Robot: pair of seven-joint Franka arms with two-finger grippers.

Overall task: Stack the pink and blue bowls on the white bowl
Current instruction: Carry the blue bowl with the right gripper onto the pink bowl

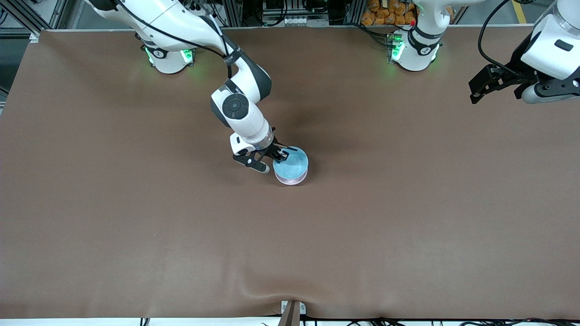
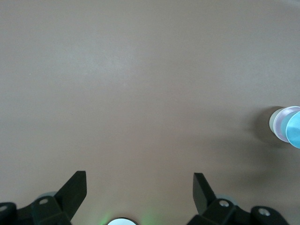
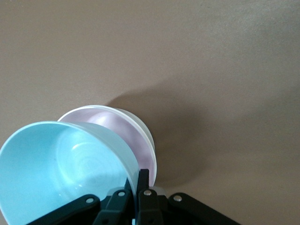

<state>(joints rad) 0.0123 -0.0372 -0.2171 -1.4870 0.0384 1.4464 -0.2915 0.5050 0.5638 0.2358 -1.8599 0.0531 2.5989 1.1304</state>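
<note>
The light blue bowl (image 1: 291,165) (image 3: 61,164) is at the table's middle, in the pale pink bowl (image 1: 292,180) (image 3: 126,129). The pink one rests in the white bowl (image 3: 143,125), of which only a rim sliver shows. My right gripper (image 1: 283,154) (image 3: 139,176) is shut on the blue bowl's rim, one finger inside and one outside. I cannot tell whether the blue bowl is fully seated. My left gripper (image 1: 495,93) (image 2: 139,178) waits open and empty above the left arm's end of the table. The stack shows small in its view: blue bowl (image 2: 295,129), pink bowl (image 2: 283,123), white bowl (image 2: 273,121).
A brown cloth (image 1: 136,203) covers the table, with a wrinkle near a clamp (image 1: 292,312) at the front edge. The two arm bases (image 1: 170,56) (image 1: 414,52) stand along the back edge.
</note>
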